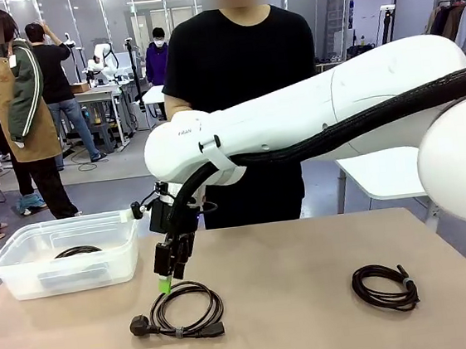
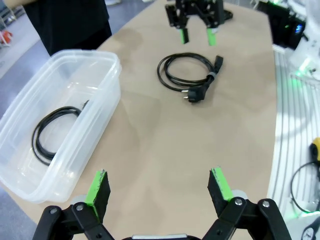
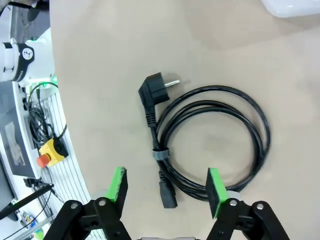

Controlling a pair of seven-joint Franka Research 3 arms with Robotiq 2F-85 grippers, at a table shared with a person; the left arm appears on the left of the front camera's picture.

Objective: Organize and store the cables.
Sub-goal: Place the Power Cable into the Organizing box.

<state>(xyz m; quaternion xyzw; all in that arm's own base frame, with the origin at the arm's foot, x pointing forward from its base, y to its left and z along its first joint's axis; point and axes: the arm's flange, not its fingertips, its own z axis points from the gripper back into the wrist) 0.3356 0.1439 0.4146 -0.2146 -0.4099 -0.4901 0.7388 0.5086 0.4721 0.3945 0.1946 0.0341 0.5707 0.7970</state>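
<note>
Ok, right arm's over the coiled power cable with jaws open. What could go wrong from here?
The jaws straddle only the near edge of the power cable; closing there might catch few strands, leaving the coil dangling. One tie binds it, so loops and the plug could snag the bin rim.

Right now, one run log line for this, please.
right end effector: open over plug cable; left end effector: open; bin: holds thin cable; loose coil: right of table

bin (image 1: 68,275) far left, holding first cable (image 1: 78,251) | second cable (image 3: 159,154) front-left | third cable (image 1: 361,288) right
</note>
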